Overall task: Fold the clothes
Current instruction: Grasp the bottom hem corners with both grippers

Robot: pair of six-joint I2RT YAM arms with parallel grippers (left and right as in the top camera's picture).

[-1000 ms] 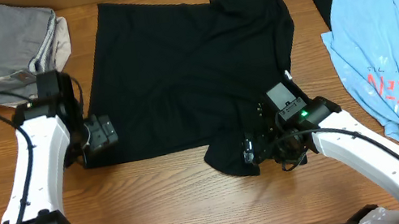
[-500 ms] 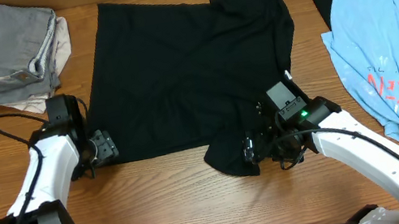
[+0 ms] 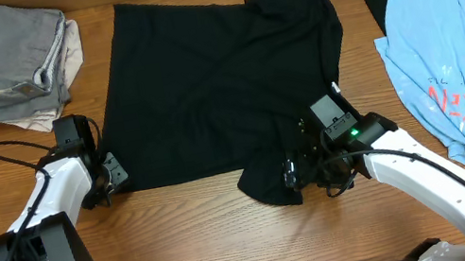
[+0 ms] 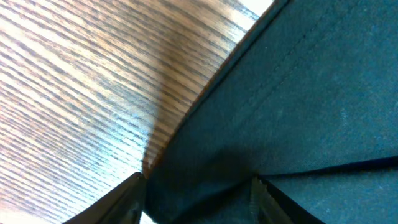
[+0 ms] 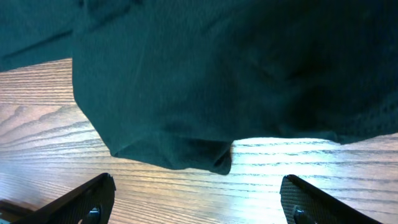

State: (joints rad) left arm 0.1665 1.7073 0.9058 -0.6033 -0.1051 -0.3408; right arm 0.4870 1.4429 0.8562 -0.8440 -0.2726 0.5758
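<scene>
A black T-shirt [image 3: 217,95] lies spread flat on the wooden table, and a light blue red-printed tee [image 3: 463,51] lies crumpled at its right.

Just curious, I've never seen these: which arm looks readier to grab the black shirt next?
Probably left. The left gripper sits at the black shirt's corner, fingers either side of the hem. The right gripper hovers open over a sleeve, farther from the cloth.
</scene>
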